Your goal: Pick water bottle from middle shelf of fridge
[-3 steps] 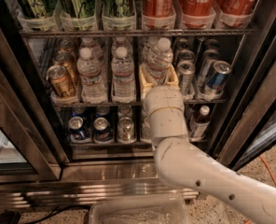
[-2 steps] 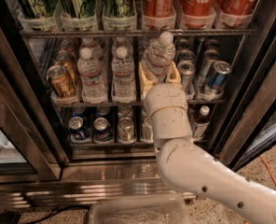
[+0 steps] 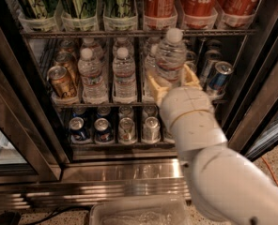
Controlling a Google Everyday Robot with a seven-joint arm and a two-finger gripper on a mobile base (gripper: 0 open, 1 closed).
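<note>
Fridge (image 3: 263, 83) is open and fills the view. Its stainless base panel (image 3: 106, 179) is below the gripper and left of the arm.

White arm (image 3: 223, 172) comes in from the lower right and ends at the gripper (image 3: 173, 80), which is at the front edge of the middle shelf (image 3: 106, 105), right of centre.

Gripper is pinching the water bottle (image 3: 171, 57). Tan fingers (image 3: 155, 87) sit on either side of its lower body. The bottle is upright and directly above the wrist, with its white cap level with the front wire of the rack above. The bottle base is hidden by the gripper, so I can't tell whether it touches the shelf.

Above the gripper are Coca-Cola cans (image 3: 160, 1). Up and left of it are green cans (image 3: 78, 1).

A clear plastic bin (image 3: 139, 212) is on the floor, below and left of the gripper.

Left of the gripper on the same shelf:
- Two more water bottles (image 3: 92, 76) stand in adjacent lanes, more behind them.
- A gold can (image 3: 61, 81) is further left, tilted.

A blue can (image 3: 219, 76) is just right of the gripper, leaning.

Below and left of the gripper is a row of silver-top cans (image 3: 126, 129) on the lower shelf.
</note>
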